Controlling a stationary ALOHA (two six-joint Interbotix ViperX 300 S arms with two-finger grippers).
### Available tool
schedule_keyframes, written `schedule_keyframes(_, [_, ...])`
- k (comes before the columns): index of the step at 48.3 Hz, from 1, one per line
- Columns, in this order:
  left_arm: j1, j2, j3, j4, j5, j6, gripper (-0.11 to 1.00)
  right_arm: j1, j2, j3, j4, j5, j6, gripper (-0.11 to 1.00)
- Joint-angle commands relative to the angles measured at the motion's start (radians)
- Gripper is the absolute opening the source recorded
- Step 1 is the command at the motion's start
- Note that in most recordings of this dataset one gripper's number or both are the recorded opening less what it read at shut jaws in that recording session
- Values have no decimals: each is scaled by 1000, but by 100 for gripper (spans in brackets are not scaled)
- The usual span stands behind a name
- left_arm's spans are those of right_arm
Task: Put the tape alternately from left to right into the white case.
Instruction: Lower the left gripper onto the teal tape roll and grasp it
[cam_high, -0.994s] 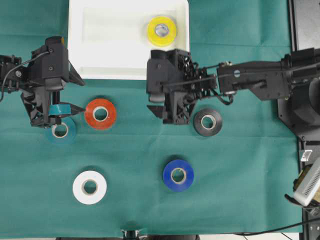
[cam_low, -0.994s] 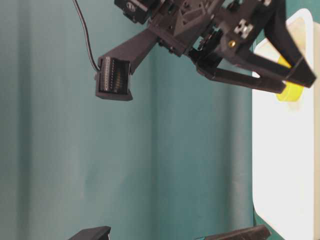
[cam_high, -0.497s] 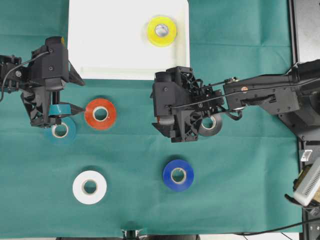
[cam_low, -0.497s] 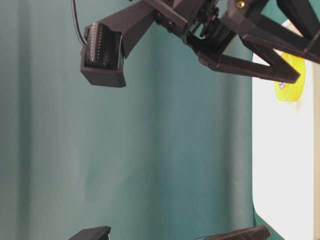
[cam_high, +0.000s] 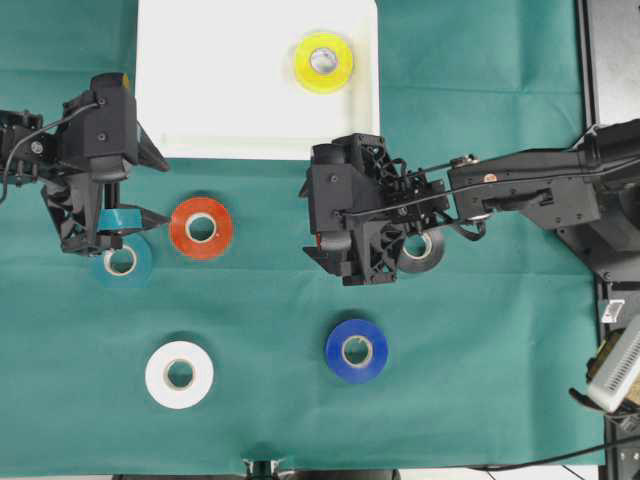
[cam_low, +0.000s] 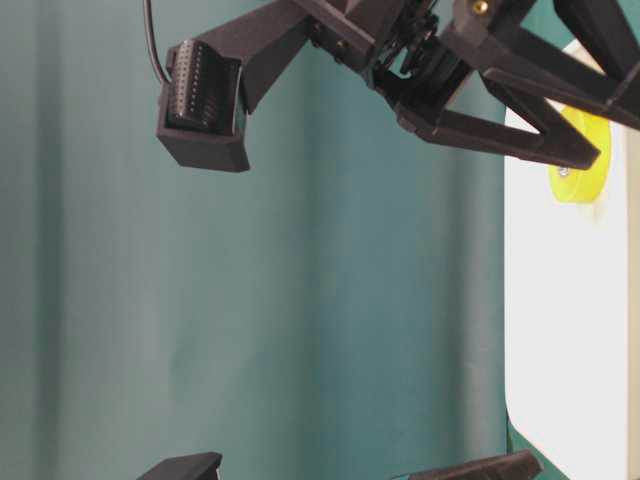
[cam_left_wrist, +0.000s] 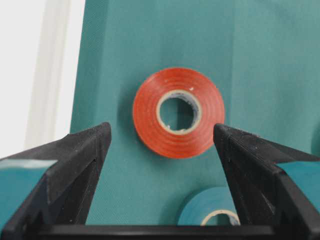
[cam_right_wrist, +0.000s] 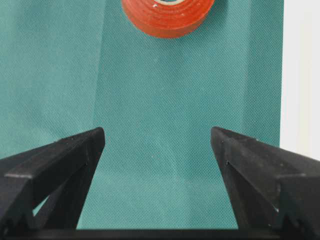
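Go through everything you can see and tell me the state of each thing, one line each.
Left gripper: open, empty.
Right gripper: open, empty.
White case: holds one roll.
Yellow tape: flat inside the case.
Red-orange tape: flat on the cloth.
Teal tape: on the cloth, partly under the left gripper.
Black tape: on the cloth, partly covered.
Blue tape: on the cloth.
White tape: on the cloth.

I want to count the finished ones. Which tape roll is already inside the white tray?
The yellow roll. It lies flat inside the white case, near its right end, while the teal, red-orange, black, blue and white rolls sit on the green cloth outside it.

Six tape rolls (cam_high: 201, 227), one white case (cam_high: 230, 90), two tools (cam_high: 350, 235).
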Motion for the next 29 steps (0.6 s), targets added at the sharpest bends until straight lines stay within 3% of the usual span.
schedule_keyframes(1, [-15,-25,-20,-3,17,0,87,3,-26,-9,-2,-11,0,73])
schedule_keyframes(21, [-158,-48,32,-3,97,-9,86,3,-26,-9,-2,-23,0,73])
schedule_keyframes(29, [-186,-57,51,-2,117,-58,86,3,-26,-9,-2,-23,0,73])
